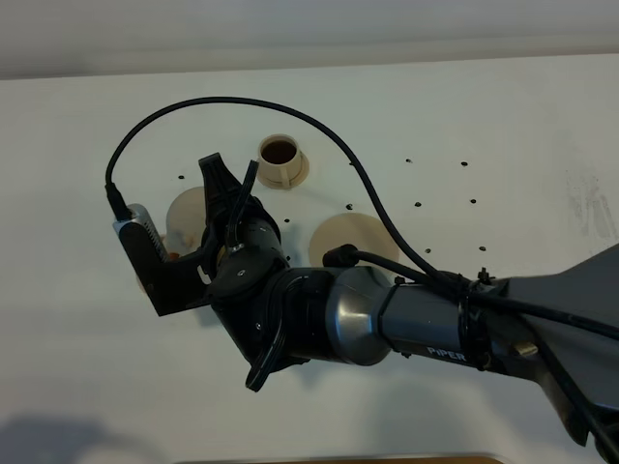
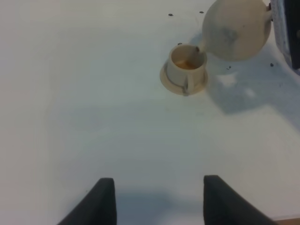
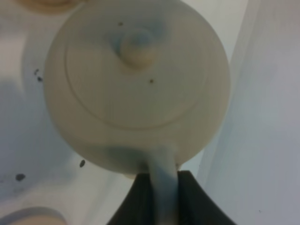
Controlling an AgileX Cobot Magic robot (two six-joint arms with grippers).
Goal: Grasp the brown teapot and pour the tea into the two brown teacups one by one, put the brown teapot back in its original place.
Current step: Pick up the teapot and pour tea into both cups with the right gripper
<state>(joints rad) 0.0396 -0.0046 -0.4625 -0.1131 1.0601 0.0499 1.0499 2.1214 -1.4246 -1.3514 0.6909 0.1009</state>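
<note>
My right gripper point(image 1: 222, 198) reaches across to the left side of the table and is shut on the loop handle of the brown teapot point(image 1: 186, 213). In the right wrist view the handle sits between the dark fingers point(image 3: 164, 197) below the knobbed lid point(image 3: 136, 47). The teapot point(image 2: 236, 28) hangs tilted, its spout at the rim of one teacup point(image 2: 187, 65), which stands on its saucer and holds amber tea. The other teacup point(image 1: 280, 155), dark inside, stands further back. The bare round saucer point(image 1: 350, 242) lies right of the teapot. My left gripper point(image 2: 159, 180) is open and holds nothing.
The white table point(image 1: 77, 367) has several small dark holes point(image 1: 440, 203) at the right. A black cable point(image 1: 319, 135) arches over the far teacup. The right arm's grey body point(image 1: 426, 324) crosses the near right of the table.
</note>
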